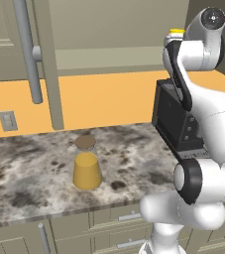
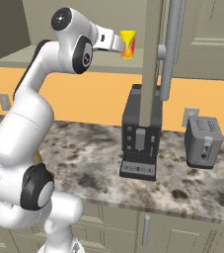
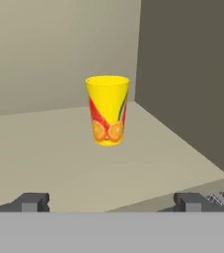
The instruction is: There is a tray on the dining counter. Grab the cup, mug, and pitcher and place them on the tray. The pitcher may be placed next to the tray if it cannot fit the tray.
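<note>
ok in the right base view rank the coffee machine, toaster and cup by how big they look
1. coffee machine
2. toaster
3. cup, though it stands farther back on a shelf, so part of its smallness may be distance.

No legible text or labels anywhere

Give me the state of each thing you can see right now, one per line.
cup: upright on a beige shelf, untouched, ahead of the tool.
tool: open, holding nothing, short of the cup.
pitcher: upright on the stone counter, lid on, partly filled with orange liquid.
coffee machine: standing on the counter.
toaster: standing on the counter.
</note>
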Tool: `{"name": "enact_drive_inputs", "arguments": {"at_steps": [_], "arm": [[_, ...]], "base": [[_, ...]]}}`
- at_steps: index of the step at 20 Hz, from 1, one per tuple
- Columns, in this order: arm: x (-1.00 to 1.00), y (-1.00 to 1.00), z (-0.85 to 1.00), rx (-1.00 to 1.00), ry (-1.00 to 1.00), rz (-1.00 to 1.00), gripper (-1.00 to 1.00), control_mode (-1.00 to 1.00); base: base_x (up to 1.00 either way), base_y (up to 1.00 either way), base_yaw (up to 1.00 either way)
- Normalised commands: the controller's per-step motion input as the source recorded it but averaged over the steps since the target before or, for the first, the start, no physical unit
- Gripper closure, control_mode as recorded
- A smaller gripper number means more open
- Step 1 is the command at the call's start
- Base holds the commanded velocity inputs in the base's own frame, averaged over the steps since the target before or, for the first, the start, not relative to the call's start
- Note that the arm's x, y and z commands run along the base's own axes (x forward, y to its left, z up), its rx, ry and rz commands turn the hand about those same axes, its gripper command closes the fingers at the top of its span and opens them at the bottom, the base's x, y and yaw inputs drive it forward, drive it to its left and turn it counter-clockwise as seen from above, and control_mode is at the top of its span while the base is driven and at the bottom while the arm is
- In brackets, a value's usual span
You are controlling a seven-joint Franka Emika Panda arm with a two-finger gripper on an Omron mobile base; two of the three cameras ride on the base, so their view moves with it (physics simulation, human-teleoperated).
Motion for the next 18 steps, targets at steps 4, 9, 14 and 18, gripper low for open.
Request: {"name": "enact_drive_inputs", "arguments": {"at_steps": [4, 9, 14, 18], "arm": [[0.4, -0.15, 0.0, 0.0, 0.0, 0.0, -1.0, -1.0], [0.36, -0.18, 0.0, 0.0, 0.0, 0.0, -1.0, -1.0], [0.38, -0.07, 0.0, 0.0, 0.0, 0.0, -1.0, -1.0], [0.4, -0.04, 0.0, 0.0, 0.0, 0.0, -1.0, -1.0]], "base": [[0.0, 0.0, 0.0], [0.0, 0.0, 0.0], [0.0, 0.0, 0.0], [0.0, 0.0, 0.0]]}}
